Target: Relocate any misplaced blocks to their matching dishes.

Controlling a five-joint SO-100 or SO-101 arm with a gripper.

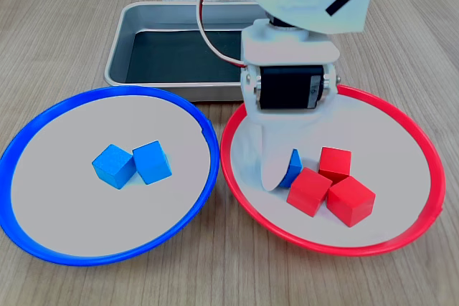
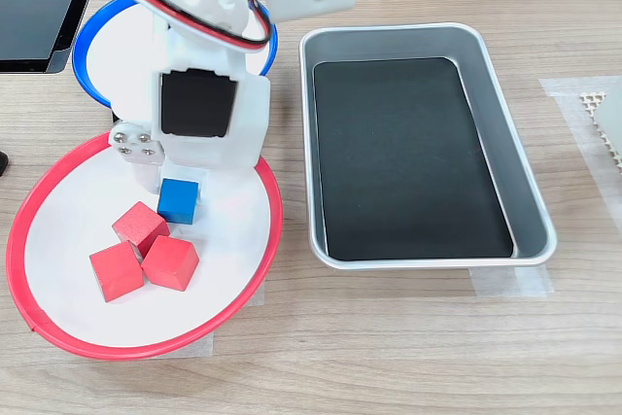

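Observation:
A blue block [image 1: 293, 168] lies on the red-rimmed dish [image 1: 401, 134] beside three red blocks [image 1: 335, 163]. My white gripper [image 1: 281, 171] is lowered over it, and one broad finger [image 1: 269, 166] covers the blue block's left side in the first exterior view. In the second exterior view the blue block [image 2: 179, 200] rests on the dish [image 2: 58, 308] right under my gripper [image 2: 179, 185], with a finger on each side. Whether they press it is not visible. Two blue blocks [image 1: 133, 164] lie on the blue-rimmed dish [image 1: 57, 127].
A silver metal tray [image 1: 143, 16] with a dark bottom stands behind both dishes, also visible at the second exterior view's right [image 2: 525, 172]. The arm hides most of the blue-rimmed dish [image 2: 92, 80] in the second exterior view. A dark device [image 2: 39, 7] sits at its top left.

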